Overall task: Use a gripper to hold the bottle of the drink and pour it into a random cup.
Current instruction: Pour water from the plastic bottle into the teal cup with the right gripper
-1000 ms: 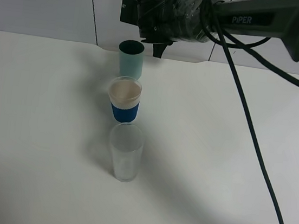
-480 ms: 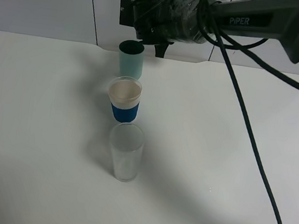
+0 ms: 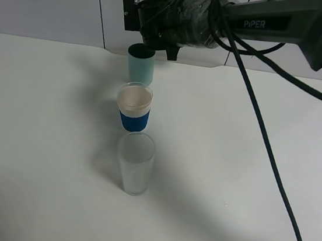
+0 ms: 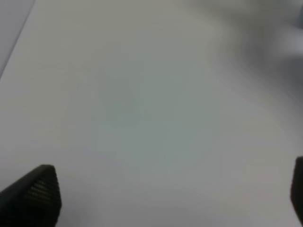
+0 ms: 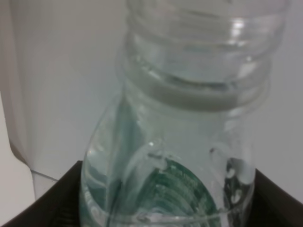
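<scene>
My right gripper (image 3: 141, 13), on the black arm marked "PiPER", is shut on the bottle of the drink (image 3: 128, 3) and holds it in the air above and a little right of the pale teal cup (image 3: 140, 64) at the back of the table. The right wrist view shows the bottle (image 5: 180, 142) close up: clear, green label, capless neck, liquid inside, with a black jaw on each side of my right gripper (image 5: 165, 210). My left gripper (image 4: 165, 198) is open and empty over bare table. It does not show in the exterior high view.
A white cup with a blue sleeve (image 3: 134, 106) stands just in front of the teal cup. A tall clear glass (image 3: 135, 163) stands in front of that. The three form a line. A black cable (image 3: 264, 139) hangs from the right arm across the white table (image 3: 41, 141).
The right gripper and the bottle have turned a little, almost in place. The cups and glass have not moved.
</scene>
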Controlling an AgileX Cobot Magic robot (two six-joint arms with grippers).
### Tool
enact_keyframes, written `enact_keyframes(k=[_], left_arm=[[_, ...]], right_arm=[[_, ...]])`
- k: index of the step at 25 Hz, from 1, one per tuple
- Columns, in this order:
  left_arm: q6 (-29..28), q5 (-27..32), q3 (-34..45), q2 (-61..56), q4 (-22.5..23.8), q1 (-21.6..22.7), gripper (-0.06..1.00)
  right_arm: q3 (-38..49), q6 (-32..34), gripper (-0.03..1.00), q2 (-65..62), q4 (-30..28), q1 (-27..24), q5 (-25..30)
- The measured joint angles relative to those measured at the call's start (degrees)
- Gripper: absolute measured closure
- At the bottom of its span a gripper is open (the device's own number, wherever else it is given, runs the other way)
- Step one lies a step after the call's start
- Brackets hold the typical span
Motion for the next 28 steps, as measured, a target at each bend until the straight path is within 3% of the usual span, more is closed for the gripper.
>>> enact_keyframes(k=[28], left_arm=[[0.0, 0.0, 0.0, 0.0, 0.0, 0.0, -0.04]], right_arm=[[-0.04, -5.88, 0.4, 0.0, -3.26, 0.0, 1.51]])
